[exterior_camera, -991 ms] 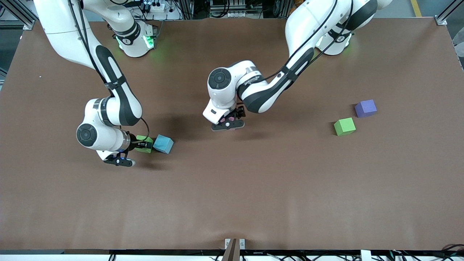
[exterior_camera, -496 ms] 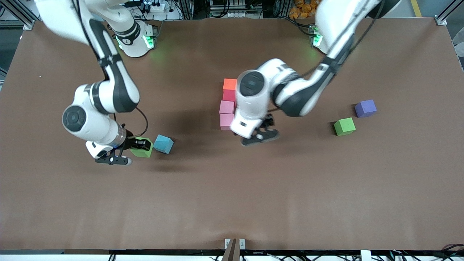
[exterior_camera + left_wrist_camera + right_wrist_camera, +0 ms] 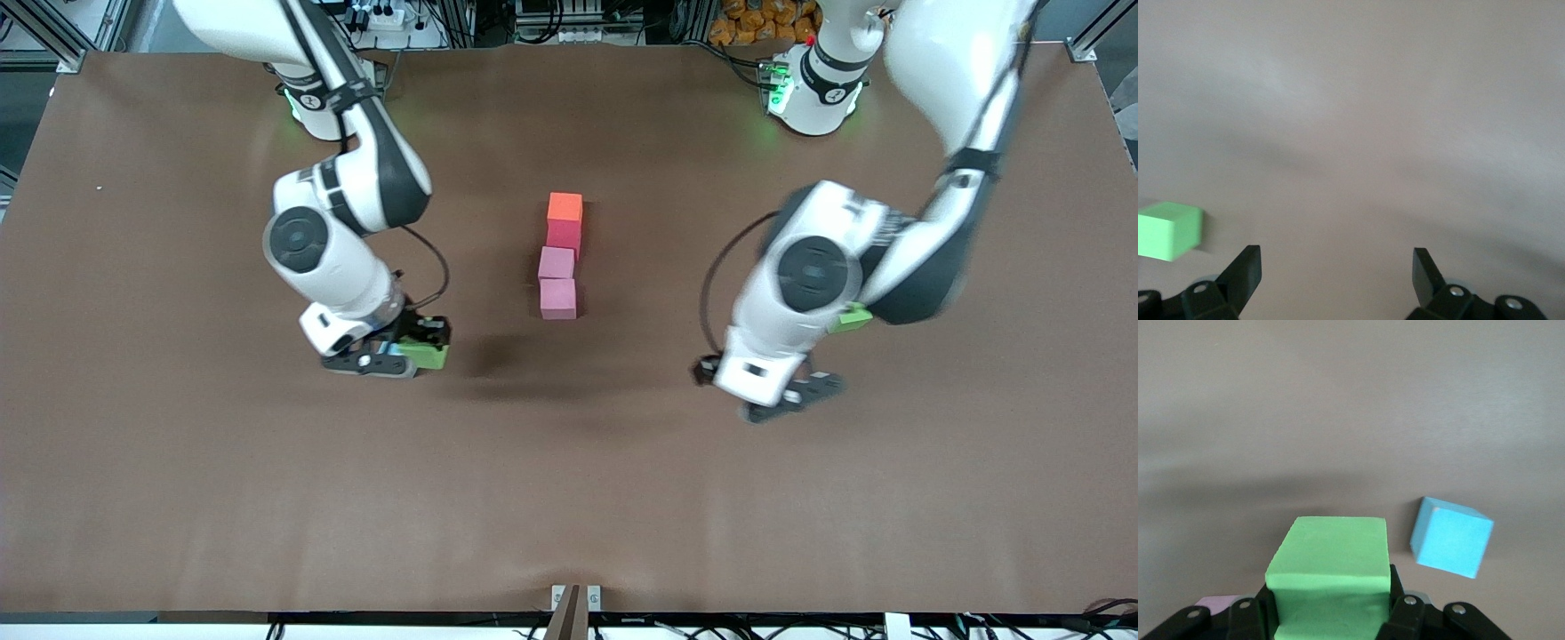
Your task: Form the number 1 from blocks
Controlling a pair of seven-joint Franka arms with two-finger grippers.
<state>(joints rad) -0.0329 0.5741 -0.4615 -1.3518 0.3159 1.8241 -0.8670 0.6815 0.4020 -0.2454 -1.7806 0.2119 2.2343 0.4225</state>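
Observation:
Four blocks form a column mid-table: orange (image 3: 564, 206), red (image 3: 563, 236), pink (image 3: 556, 263) and a second pink (image 3: 557, 299), each nearer the front camera than the one before. My right gripper (image 3: 416, 348) (image 3: 1331, 608) is shut on a green block (image 3: 427, 357) (image 3: 1330, 570), held above the table toward the right arm's end from the column. A blue block (image 3: 1451, 537) lies on the table beneath it, hidden in the front view. My left gripper (image 3: 794, 396) (image 3: 1337, 267) hangs open and empty beside another green block (image 3: 855, 316) (image 3: 1168, 230).
The brown table (image 3: 569, 498) carries nothing else that shows. The left arm's wrist covers the table around the second green block. A sliver of a pale pink thing (image 3: 1217, 603) shows beside my right gripper's body.
The right gripper has lifted the green block away from the blue one and carried it toward the column. The left arm has swung off the column toward its own end, uncovering all four blocks.

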